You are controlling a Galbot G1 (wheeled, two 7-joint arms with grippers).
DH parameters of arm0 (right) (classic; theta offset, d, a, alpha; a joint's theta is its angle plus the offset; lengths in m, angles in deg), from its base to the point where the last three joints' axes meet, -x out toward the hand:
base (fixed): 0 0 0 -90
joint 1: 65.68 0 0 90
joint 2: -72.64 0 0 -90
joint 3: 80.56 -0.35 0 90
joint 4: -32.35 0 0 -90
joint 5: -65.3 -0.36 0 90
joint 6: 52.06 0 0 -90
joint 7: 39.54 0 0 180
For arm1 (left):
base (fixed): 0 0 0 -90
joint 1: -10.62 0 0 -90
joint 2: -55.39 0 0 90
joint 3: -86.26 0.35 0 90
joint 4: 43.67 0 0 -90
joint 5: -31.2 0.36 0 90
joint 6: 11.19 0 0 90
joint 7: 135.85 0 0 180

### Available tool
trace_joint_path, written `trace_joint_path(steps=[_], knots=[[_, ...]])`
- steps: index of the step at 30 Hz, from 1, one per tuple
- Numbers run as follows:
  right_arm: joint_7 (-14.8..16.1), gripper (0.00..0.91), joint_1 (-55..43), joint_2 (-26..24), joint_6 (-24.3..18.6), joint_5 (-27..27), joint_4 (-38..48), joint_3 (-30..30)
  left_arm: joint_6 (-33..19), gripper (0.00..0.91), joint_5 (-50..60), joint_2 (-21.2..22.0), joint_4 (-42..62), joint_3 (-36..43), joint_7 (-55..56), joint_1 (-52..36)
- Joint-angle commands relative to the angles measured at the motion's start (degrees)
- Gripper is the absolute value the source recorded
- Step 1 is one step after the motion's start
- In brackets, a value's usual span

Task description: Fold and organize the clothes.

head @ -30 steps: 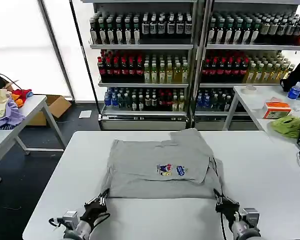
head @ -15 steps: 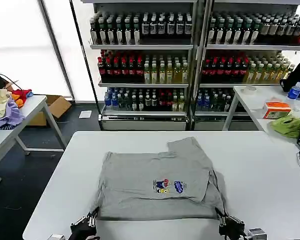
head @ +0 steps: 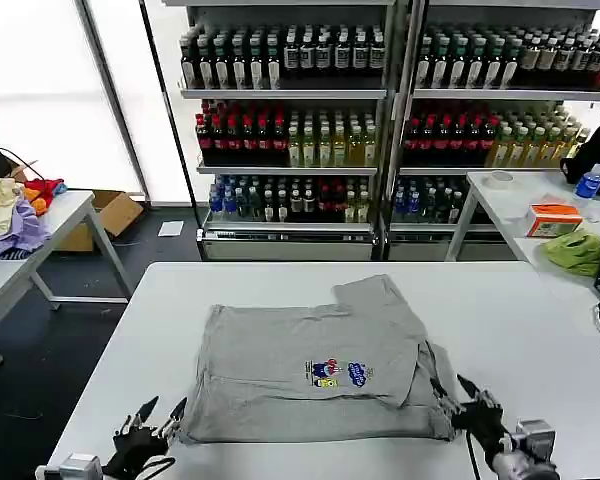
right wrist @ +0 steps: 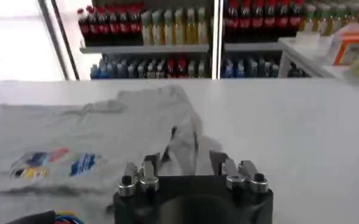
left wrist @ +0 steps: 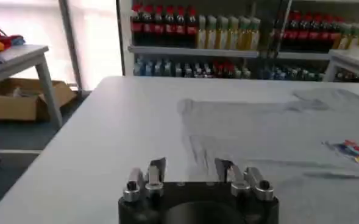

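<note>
Nearest the robot, the left hand [head: 152,424] sits low over the white worktop [head: 540,330] just off the near left corner of the grey shirt [head: 310,365], its fingers spread and holding nothing. The right hand [head: 468,402] mirrors it at the near right corner, also spread wide and empty, just beside the bunched cloth there.

The shirt lies flat in the middle of the worktop, partly folded, chest print [head: 338,373] facing up, with one sleeve [head: 375,296] poking out at the far edge and a second layer rumpled along the right side.

The likeliest trouble is on the right. That edge is a loose, doubled heap, so a finger closing there may catch only the top layer, or both unevenly, and the next fold would drag the stack askew. On the left the hem lies thin against the surface; a hand coming in too high would close on air, too low would scrape the worktop and push the cloth into a wrinkle. Uneven grips would skew the fold, and the protruding sleeve may stay out.
</note>
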State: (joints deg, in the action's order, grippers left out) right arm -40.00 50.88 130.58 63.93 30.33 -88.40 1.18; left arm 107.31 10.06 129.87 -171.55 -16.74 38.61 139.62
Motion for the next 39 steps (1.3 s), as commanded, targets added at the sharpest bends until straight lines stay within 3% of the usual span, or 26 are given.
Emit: trace_joint_path(steps=[1,4,8,16,34,35,36,37,39], knots=[[9.8,0.907,-32.3,-7.7,-0.7,-3.7,21.9,10.1,1.5,0.907,-5.7,-8.4,7.7,-2.2,-1.9,-10.0],[15.3,0.907,-40.9,-5.9,-1.2,0.2,31.3,16.9,-0.3,0.907,-5.7,-11.2,15.2,1.7,-3.8,-16.7],[18.8,0.907,-46.3,-2.6,-2.4,5.4,40.5,22.5,-0.1,0.907,-6.5,-13.0,24.2,7.5,-5.2,-27.5],[13.7,0.907,-53.2,6.3,-0.5,7.2,51.9,25.9,-0.5,0.907,-5.4,-14.6,38.2,18.4,-6.2,-42.0],[12.6,0.907,-55.3,12.4,2.0,9.0,59.5,28.2,-1.7,0.907,-5.4,-10.3,51.5,26.3,-6.0,-54.1],[12.5,0.705,-55.2,12.6,2.3,9.1,59.6,28.4,-1.9,0.907,-5.5,-10.0,52.1,26.4,-6.0,-54.4],[12.4,0.091,-55.1,12.8,2.2,9.1,59.7,28.5,-1.9,0.907,-5.4,-9.8,52.3,26.6,-5.9,-54.7],[12.3,0.000,-55.1,13.0,2.1,9.1,59.7,28.5,-1.9,0.907,-5.4,-9.7,52.4,26.7,-5.8,-54.8],[12.4,0.000,-54.9,13.0,2.2,8.7,59.4,28.5,-1.9,0.907,-5.3,-9.6,52.7,27.3,-5.7,-55.1]])
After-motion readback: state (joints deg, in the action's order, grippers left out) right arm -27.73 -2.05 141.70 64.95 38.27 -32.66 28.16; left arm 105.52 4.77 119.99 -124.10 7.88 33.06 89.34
